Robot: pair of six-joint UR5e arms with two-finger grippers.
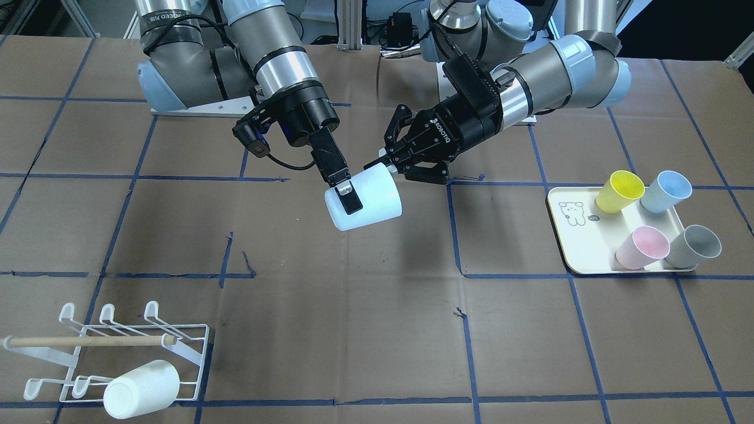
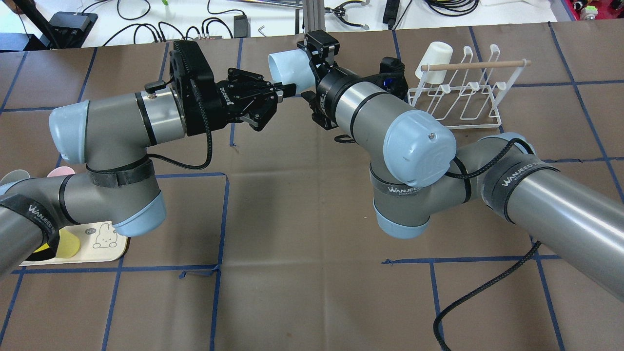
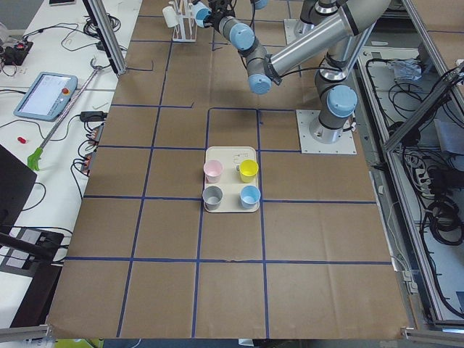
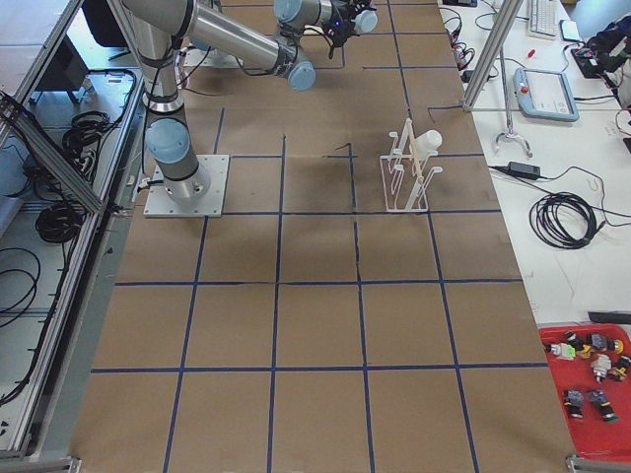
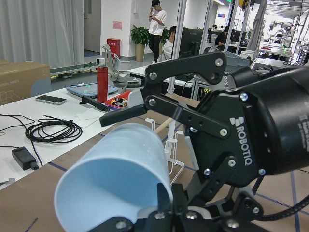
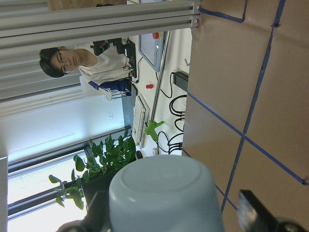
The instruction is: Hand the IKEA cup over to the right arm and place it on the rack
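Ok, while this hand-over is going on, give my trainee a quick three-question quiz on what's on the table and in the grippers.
1. True or false: a white cup already sits on the rack.
2. How many cups stand on the bear tray? A two, B four, C six.
3. Fill in: the pale blue cup in the air is pinched at its rim by the ___ gripper.
Key: 1 true; 2 B; 3 left gripper.

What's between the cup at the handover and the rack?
Nothing visible lies on the table between the pale blue cup and the rack. A white cup already occupies one of its prongs; the other prongs show free.
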